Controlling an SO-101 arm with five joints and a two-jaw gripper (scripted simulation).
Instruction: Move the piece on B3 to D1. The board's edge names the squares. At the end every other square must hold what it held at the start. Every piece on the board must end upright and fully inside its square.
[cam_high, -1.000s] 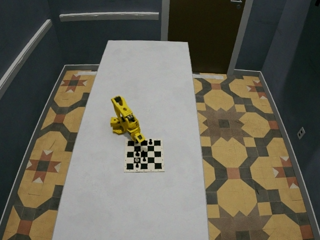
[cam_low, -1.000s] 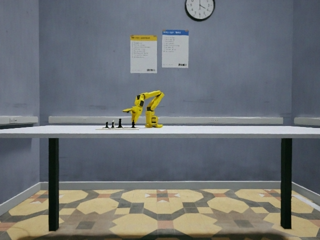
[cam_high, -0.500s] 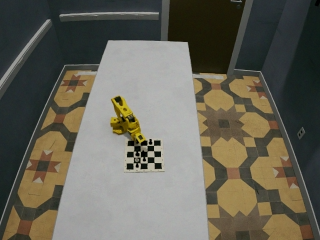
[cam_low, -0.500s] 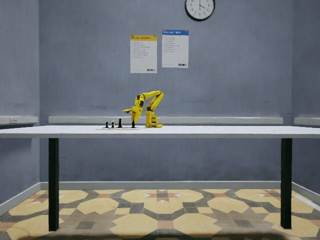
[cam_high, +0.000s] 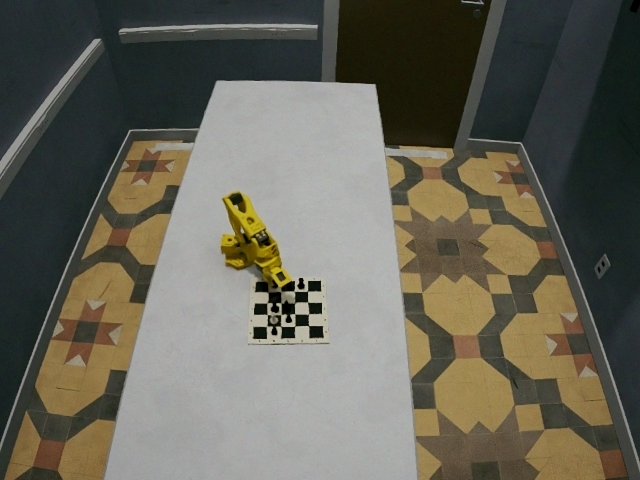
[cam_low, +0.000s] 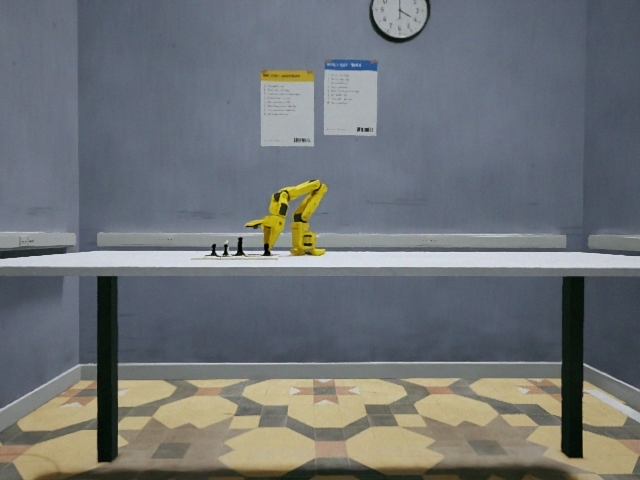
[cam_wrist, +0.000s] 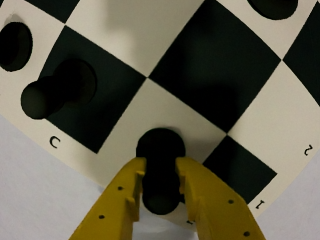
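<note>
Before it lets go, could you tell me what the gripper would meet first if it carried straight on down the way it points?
Probably the chessboard: the gripper, shut on a black chess piece, points down at a white square on the edge row. How far above it the piece hangs is unclear.

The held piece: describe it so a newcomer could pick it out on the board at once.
Start at the yellow arm on the long white table and follow it down to the chessboard. At the board's edge nearest the arm's base, the gripper is shut on a black piece. The other pieces stand free; only this one sits between yellow fingers.
</note>
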